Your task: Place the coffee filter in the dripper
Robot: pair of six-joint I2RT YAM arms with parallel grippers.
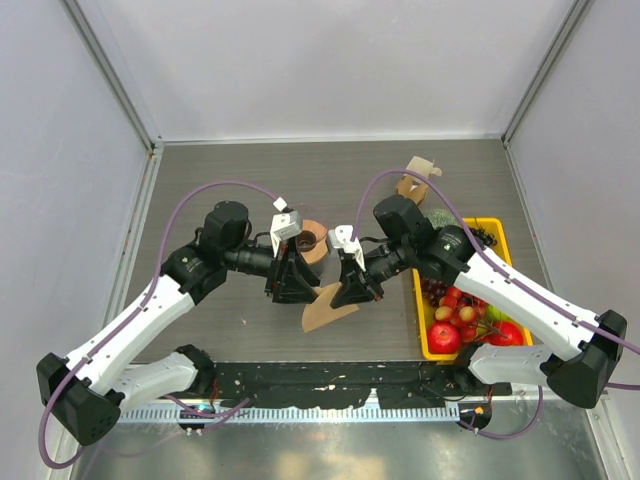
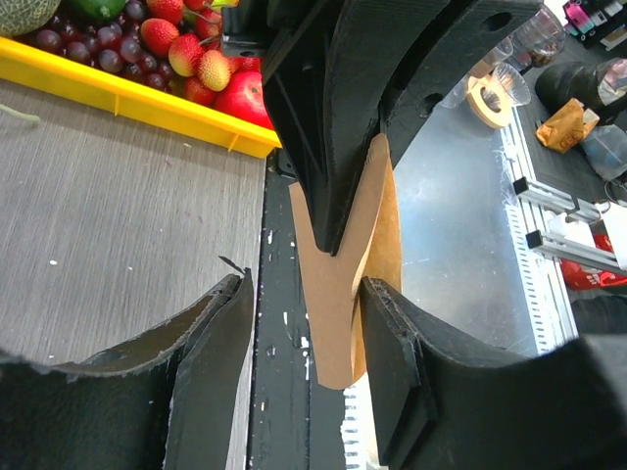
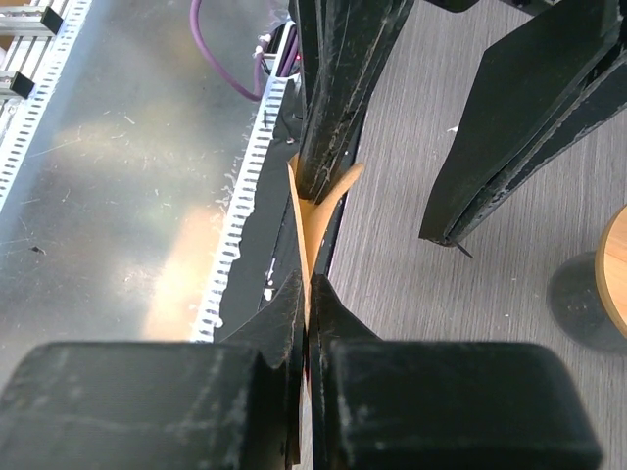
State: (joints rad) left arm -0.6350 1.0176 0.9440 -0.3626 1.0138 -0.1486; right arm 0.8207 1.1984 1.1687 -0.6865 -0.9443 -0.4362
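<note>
The coffee filter (image 1: 322, 310), a tan-brown paper cone, hangs above the table's front edge between my two grippers. My right gripper (image 1: 352, 290) is shut on the filter's edge; in its wrist view the jaws (image 3: 310, 284) pinch the paper (image 3: 315, 220). My left gripper (image 1: 292, 285) stands open. One of its fingers (image 3: 338, 98) sits in the filter's spread mouth, and the other finger (image 3: 509, 137) is outside it. In the left wrist view the filter (image 2: 338, 284) touches the right-hand finger (image 2: 411, 372). The dripper (image 1: 315, 238), with its orange-brown collar, stands on the table just behind the grippers.
A yellow tray (image 1: 490, 228) of fruit lies at the right, close under my right arm. A bunch of brown paper filters (image 1: 412, 183) rests at the back, right of centre. The black rail (image 1: 330, 375) of the table's front edge runs below the filter.
</note>
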